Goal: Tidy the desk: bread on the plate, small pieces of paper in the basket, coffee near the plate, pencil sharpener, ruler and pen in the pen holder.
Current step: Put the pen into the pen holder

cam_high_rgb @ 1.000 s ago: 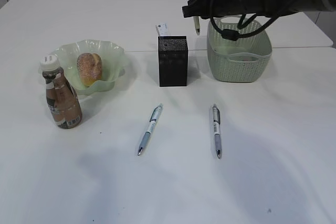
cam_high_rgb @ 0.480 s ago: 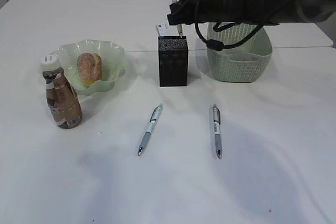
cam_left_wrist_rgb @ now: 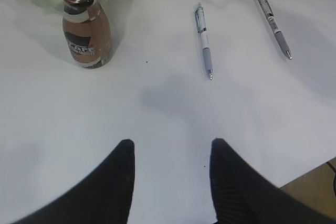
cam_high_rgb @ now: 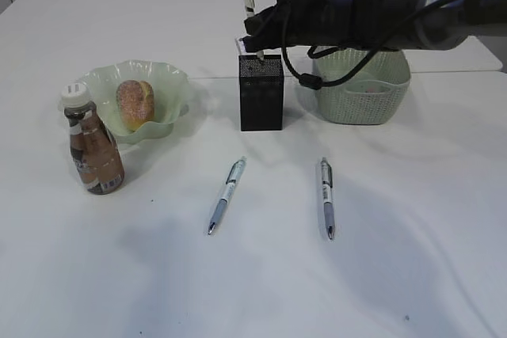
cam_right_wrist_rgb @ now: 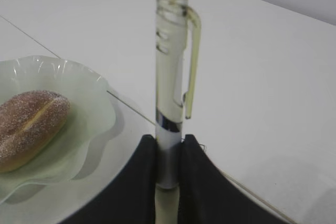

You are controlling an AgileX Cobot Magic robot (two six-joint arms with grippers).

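Above the pen holder the right end effector grips a pen upright, tip at the rim: pen-stowing step, next lower and release; left end effector hangs unclenched, empty, over the bench.

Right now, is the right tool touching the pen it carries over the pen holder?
Touching. The right wrist view shows the right tool with its two black fingers pressed against both sides of the upright pen, no gap visible.
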